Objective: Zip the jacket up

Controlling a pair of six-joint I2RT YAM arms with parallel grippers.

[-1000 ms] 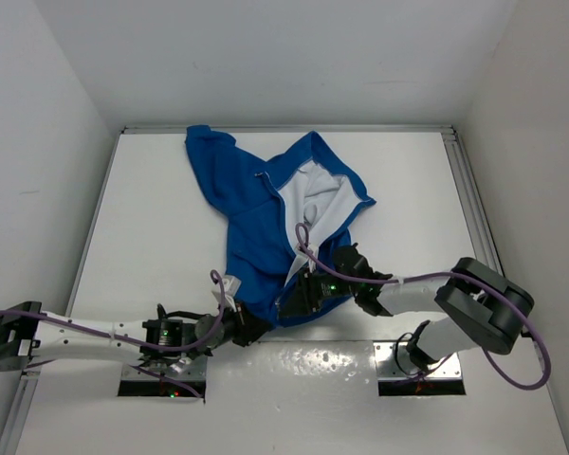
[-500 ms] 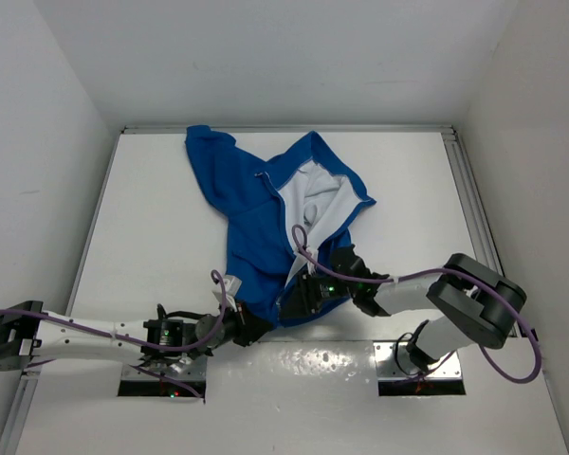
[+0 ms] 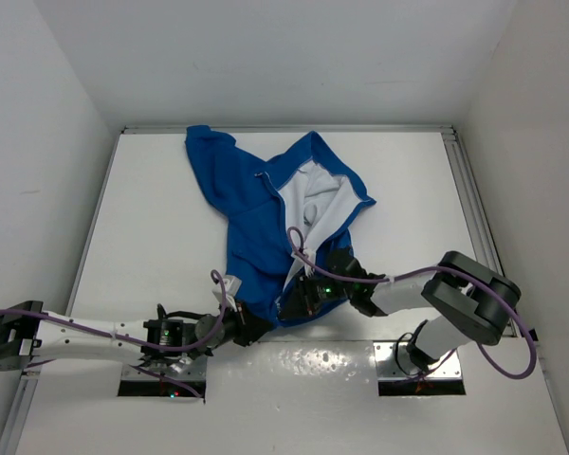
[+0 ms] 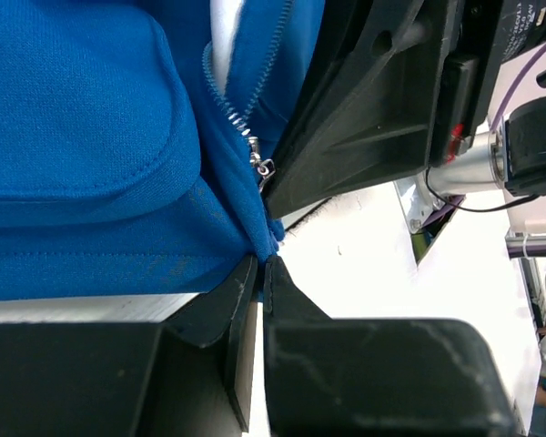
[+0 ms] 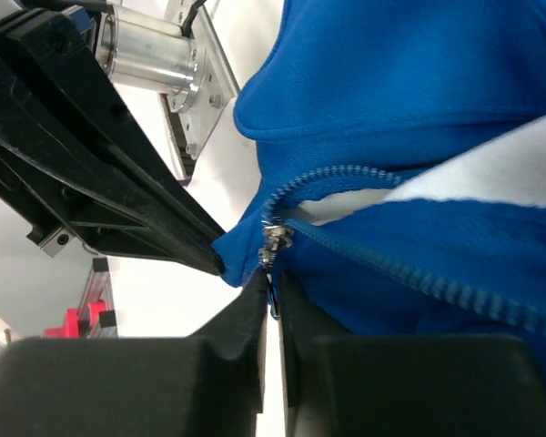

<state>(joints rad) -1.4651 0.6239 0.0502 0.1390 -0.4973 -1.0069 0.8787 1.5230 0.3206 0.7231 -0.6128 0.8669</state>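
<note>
Since a second ago the right arm has leaned a little more to the left. Its black elbow [image 3: 474, 296] now sits closer to the jacket [image 3: 256, 218], and the loop of purple cable [image 3: 292, 239] over the cloth sits a bit further left. The fingers of the right gripper [image 3: 296, 301] stood wider before and have now come in. The jacket itself has not shifted.

It lies on the white table [image 3: 152, 218], spread from the far left toward the near middle. Its front is open higher up, so the white lining shows. Its bottom edge lies near the two arm bases, with both grippers on it.

The left gripper [image 3: 250, 327] is held above the table and is closed on the bottom corner of the jacket. In the left wrist view a small point of blue cloth is pinched between its tips.

Just above this corner sits the zipper slider [image 5: 273, 238], at the very bottom of the teeth, which part into two rows beyond it. The right gripper comes from the other side and its fingers are nearly together. The thin pull tab [image 5: 272, 289] hangs down from the slider into the narrow slit between them, so it looks clamped there. The two grippers almost touch each other.
</note>
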